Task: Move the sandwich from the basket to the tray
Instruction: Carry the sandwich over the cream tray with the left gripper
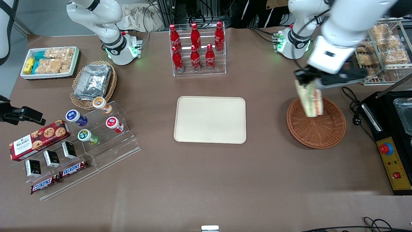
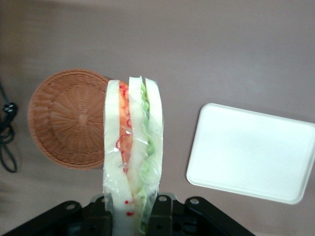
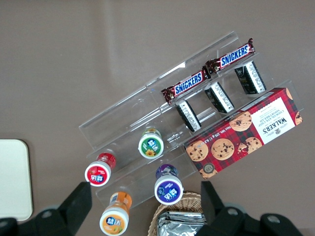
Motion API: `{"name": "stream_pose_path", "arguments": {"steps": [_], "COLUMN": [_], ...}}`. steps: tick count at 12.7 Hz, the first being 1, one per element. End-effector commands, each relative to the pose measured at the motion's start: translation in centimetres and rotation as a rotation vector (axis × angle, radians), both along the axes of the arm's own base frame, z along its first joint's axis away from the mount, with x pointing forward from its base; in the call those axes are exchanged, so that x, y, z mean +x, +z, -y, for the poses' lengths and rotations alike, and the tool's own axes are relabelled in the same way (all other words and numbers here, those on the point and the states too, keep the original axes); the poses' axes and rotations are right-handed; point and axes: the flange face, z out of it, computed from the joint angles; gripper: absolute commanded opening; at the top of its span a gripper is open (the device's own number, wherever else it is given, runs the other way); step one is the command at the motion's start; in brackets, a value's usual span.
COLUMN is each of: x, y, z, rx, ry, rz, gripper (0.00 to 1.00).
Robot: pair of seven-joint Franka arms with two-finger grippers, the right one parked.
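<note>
Item: sandwich (image 1: 309,100), triangular wedge, white bread with red, orange and green layers, wrapped in clear film. Position: lifted clear, hanging above the round reddish-brown wicker basket (image 1: 317,129), which holds nothing else visible.

Holder: left arm's gripper (image 1: 310,81), fingers pinching the sandwich at one end, the rest hanging down toward the basket.

Destination: cream-beige tray (image 1: 210,119), bare, on the brown table (image 1: 206,180), well apart from the basket, toward the parked arm's end.

Handling, judged: light and soft; bread would crush under hard pressure, and the film looks slippery. Best held across the flat bread faces near one end, with gentle squeeze.

Status, judged: pickup done; carry and set-down remain.
</note>
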Motion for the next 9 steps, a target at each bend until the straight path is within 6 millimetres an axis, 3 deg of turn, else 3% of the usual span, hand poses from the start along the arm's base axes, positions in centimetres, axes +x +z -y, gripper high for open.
{"name": "stream_pose_path", "arguments": {"steps": [1, 3, 6, 9], "x": [1.0, 0.7, -0.1, -1.4], "y": [-2.1, -6.3, -14.5, -23.9], "z": [4.9, 8.2, 11.3, 12.4], "rx": [-0.051, -0.057, -0.089, -0.119], "ry": [-0.074, -0.131, -0.143, -0.187], "rz": [-0.001, -0.039, -0.034, -0.012], "gripper": [0.00, 0.00, 0.00, 0.00]}}
